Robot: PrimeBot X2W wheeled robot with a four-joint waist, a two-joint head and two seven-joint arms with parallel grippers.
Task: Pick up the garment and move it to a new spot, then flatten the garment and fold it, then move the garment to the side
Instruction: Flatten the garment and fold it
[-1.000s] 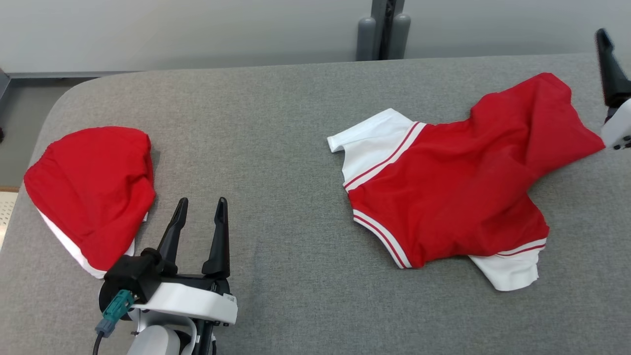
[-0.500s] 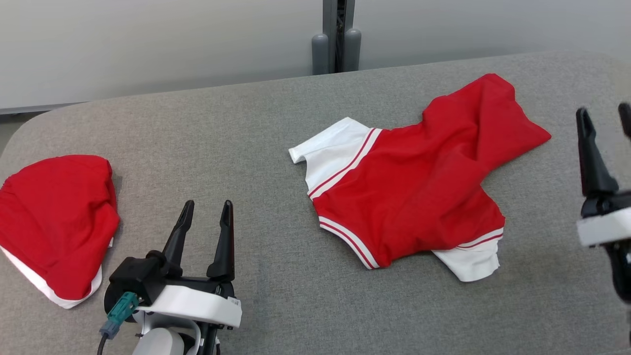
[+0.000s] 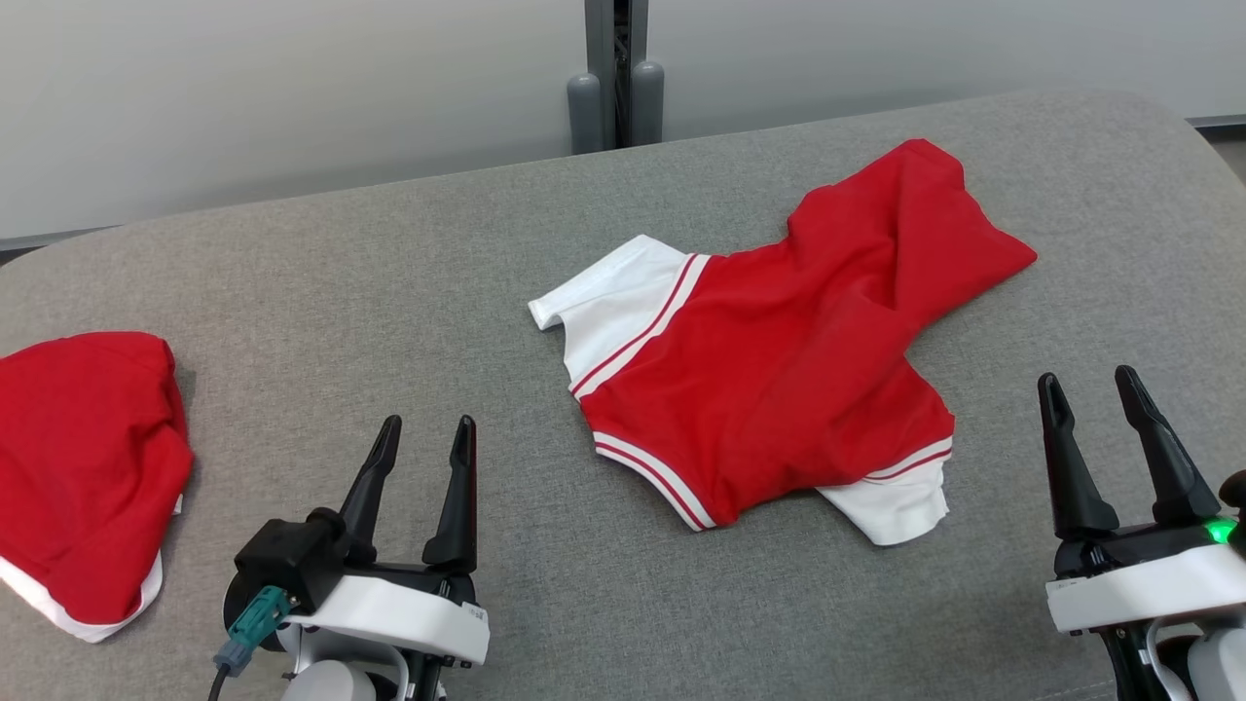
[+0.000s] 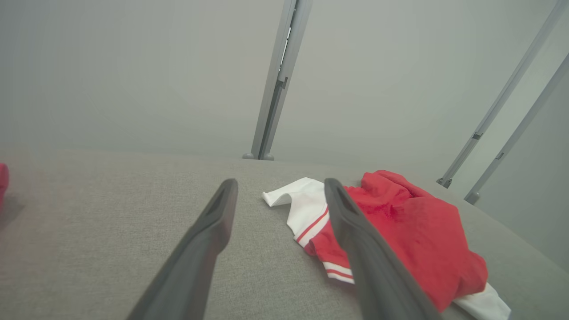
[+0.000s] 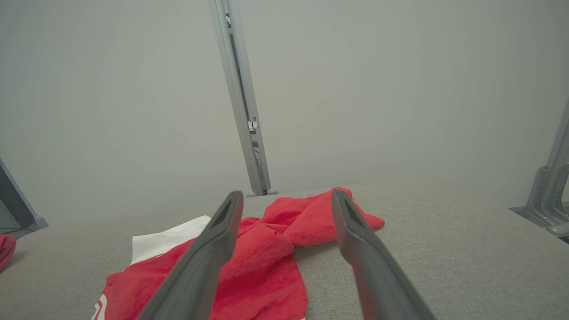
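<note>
Fully open: left gripper [image 3: 429, 423], right gripper [image 3: 1085, 376]

Rumpled red garment [image 5: 266, 262] on grey table [image 5: 444, 249], right claw [image 5: 286, 194] spread wide

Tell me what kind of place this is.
Likely a test lab for clothes folding: a grey fabric-covered table, bare pale wall panels joined by a metal post, a red-and-white garment, and a second garment at left.

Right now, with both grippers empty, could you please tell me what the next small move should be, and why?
Probably reach the left gripper right to the garment's striped hem: the garment lies rumpled on the table, untouched, and that gripper's jaws stand open close to that hem.
</note>
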